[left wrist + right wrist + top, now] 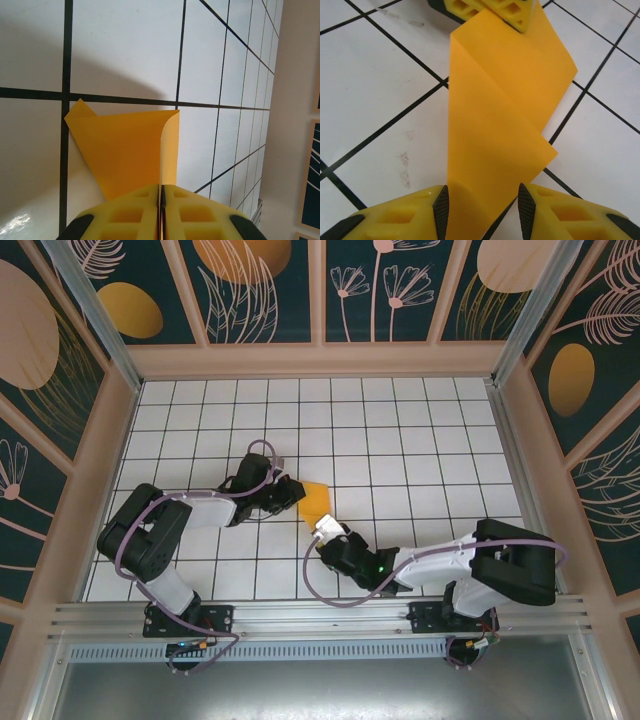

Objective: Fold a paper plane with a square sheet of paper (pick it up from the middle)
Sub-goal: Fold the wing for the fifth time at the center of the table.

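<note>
The square sheet of paper (316, 502), orange-yellow and folded over itself with a diagonal crease, lies low over the white grid table near the middle. My left gripper (290, 492) is shut on its far-left edge; in the left wrist view the paper (125, 150) fans out ahead of the pinched left gripper (162, 192). My right gripper (322, 533) is at the paper's near end. In the right wrist view the paper (495, 125) runs between the open right gripper (481, 207), its pads either side of the narrow end. The left fingers (490, 10) hold the far end. The paper plane is out of view.
The white tiled table (420, 440) is boxed in by a tan frame and patterned walls (330, 290) at the back and both sides. Both arm bases sit on the metal rail (320, 620) at the near edge.
</note>
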